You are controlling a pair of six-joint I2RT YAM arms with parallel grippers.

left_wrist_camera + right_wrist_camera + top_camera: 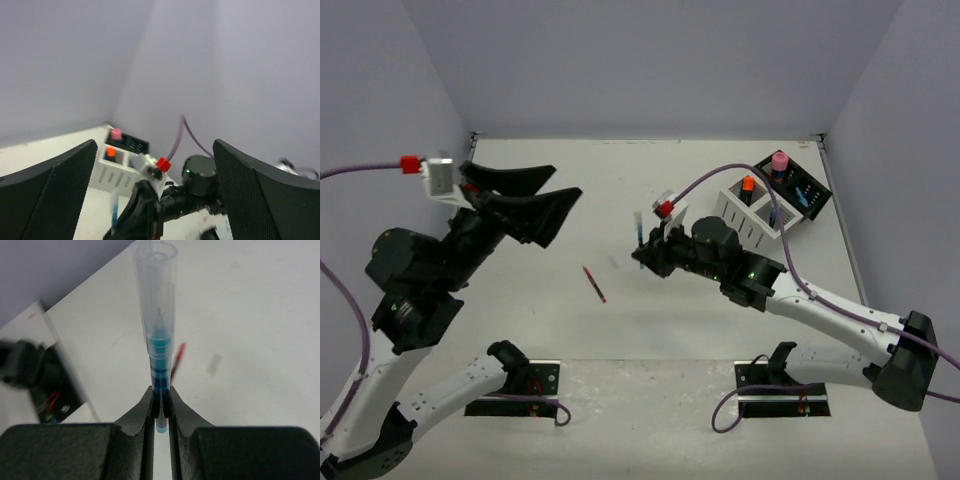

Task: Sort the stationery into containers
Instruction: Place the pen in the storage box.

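A: Top view first. Anything loose?
B: Yes, red pen [594, 284] lying flat on the table [660, 330], well apart from both boxes. Blue pen [638, 232] upright, pinched in the right gripper [642, 250] over the middle. Left gripper [565, 182] raised at the left, spread wide, holding nothing.

A: And the boxes?
B: Far right corner. White box [745, 225] with an orange-topped highlighter [748, 185] inside; black box [812, 200] right beside it, pink cylinder [779, 160] standing in it.

A: Left wrist view?
B: Fingers far apart, nothing between. Boxes and other arm beyond, blurred.

A: Right wrist view?
B: Jaws shut on the blue pen near its lower end, clear cap pointing up towards the camera. Red pen beyond, on the table.

A: Handling?
B: Probably light, stiff, smooth plastic. Gripped that near the end, likely to swivel or slip. For the red one, best taken across mid-barrel; thin and low against the table, so little to catch.

A: Any writing?
B: None legible anywhere.
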